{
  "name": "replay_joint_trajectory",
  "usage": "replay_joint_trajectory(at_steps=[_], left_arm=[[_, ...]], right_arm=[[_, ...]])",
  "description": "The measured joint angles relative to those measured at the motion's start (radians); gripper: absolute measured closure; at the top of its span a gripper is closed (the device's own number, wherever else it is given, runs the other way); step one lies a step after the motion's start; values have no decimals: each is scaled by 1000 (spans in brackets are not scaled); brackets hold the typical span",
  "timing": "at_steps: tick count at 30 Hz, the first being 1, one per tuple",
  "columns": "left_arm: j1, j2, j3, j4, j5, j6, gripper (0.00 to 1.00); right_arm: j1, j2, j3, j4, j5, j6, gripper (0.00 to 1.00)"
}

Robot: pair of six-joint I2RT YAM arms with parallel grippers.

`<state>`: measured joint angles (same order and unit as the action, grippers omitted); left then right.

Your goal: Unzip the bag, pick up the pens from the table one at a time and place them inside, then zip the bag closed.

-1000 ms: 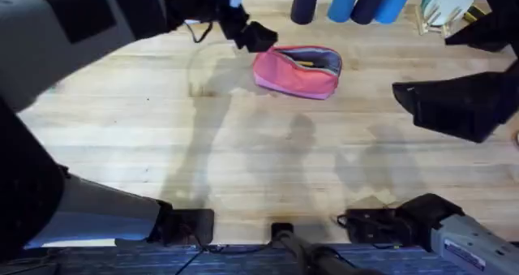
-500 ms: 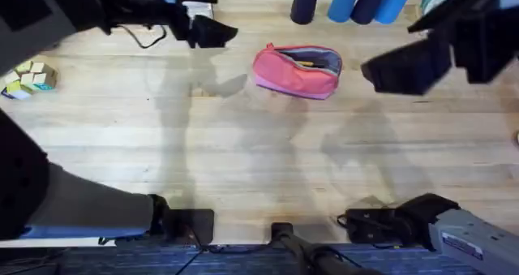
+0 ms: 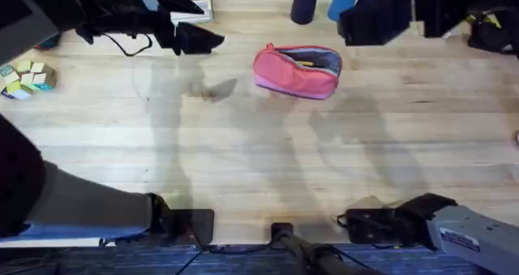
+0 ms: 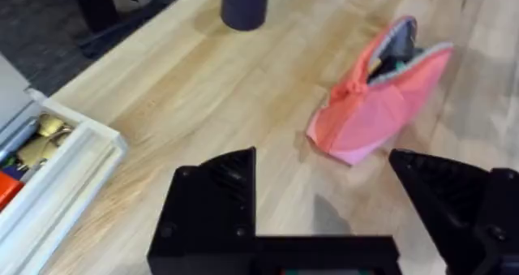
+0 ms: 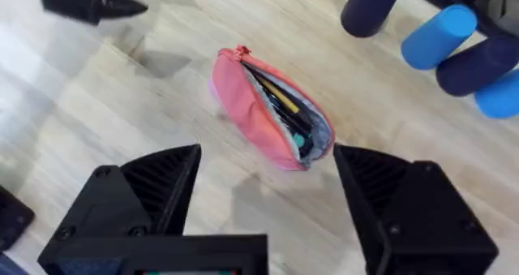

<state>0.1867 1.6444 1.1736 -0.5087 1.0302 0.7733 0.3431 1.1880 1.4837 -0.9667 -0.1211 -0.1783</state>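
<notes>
The pink bag (image 3: 298,70) lies at the back middle of the table (image 3: 268,153) with its zipper open. Inside the bag (image 5: 259,117) I see a yellow-tan pen (image 5: 278,95) and a dark pen (image 5: 293,119) beside it. My left gripper (image 3: 200,38) hangs open to the left of the bag, well clear of it. In the left wrist view the bag (image 4: 381,105) lies beyond my open left gripper (image 4: 324,218). My right gripper (image 3: 371,19) is high behind the bag's right end. The right wrist view shows it (image 5: 268,202) open and holding nothing.
Dark and blue cylinders (image 3: 304,3) (image 5: 438,36) stand along the back edge behind the bag. A white tray (image 4: 49,174) with small items sits at the back left. Small wooden blocks (image 3: 28,76) lie at the left edge. The front half of the table is bare wood.
My left gripper has drawn back leftward from the bag's left end. My right arm has swung from the right edge up and leftward to behind the bag. The bag has stayed put.
</notes>
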Motion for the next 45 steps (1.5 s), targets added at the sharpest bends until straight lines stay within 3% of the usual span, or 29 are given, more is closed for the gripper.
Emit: replay_joint_trajectory(at_steps=[4,10,15,26,34,45], left_arm=[[0,0,0,-61,3,133,7],[0,0,0,-64,3,316,8],[0,0,0,-66,3,409,8],[0,0,0,-77,3,450,8],[0,0,0,-77,3,452,8],[0,0,0,-79,3,454,7]], right_arm=[[0,35,0,11,0,61,4],[0,90,0,26,-1,135,4],[0,120,0,32,-3,156,3],[0,124,0,55,-17,165,3],[0,133,0,169,-88,172,3],[2,260,0,264,-105,280,3]])
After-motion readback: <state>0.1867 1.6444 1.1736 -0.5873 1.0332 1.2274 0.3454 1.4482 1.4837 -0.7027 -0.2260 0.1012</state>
